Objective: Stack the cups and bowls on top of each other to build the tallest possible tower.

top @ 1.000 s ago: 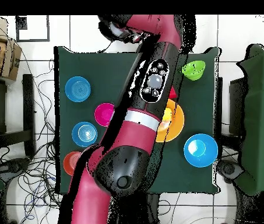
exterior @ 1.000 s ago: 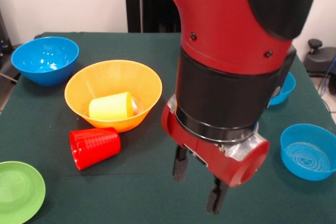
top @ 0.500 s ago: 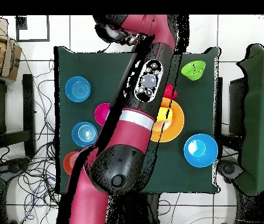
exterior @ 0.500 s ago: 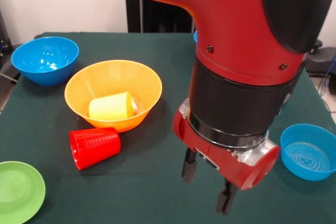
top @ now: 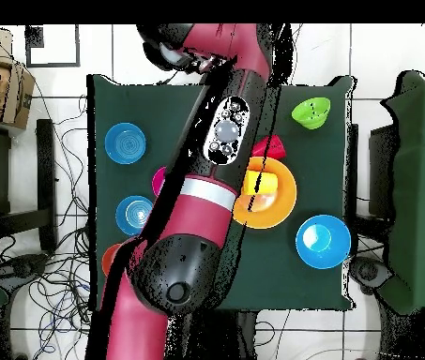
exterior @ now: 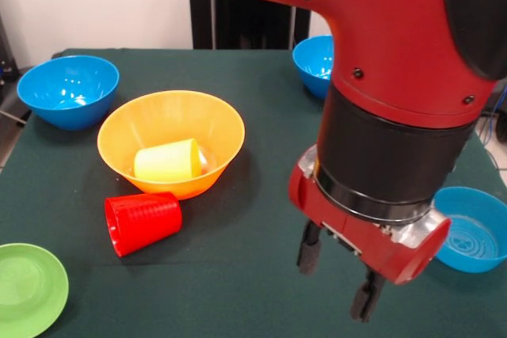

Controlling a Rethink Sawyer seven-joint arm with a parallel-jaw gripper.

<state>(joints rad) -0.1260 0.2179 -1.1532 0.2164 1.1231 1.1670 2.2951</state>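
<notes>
Gripper (exterior: 338, 281) with fingers apart and empty, well above the table. The red cup (exterior: 142, 221) lies on its side just beside the big yellow-orange bowl (exterior: 170, 142), well apart from the gripper; the yellow cup (exterior: 168, 160) lies inside that bowl.

Bare cloth lies under the open gripper (exterior: 338, 280), between the red cup (exterior: 142, 222) and a blue bowl (exterior: 474, 229).
</notes>
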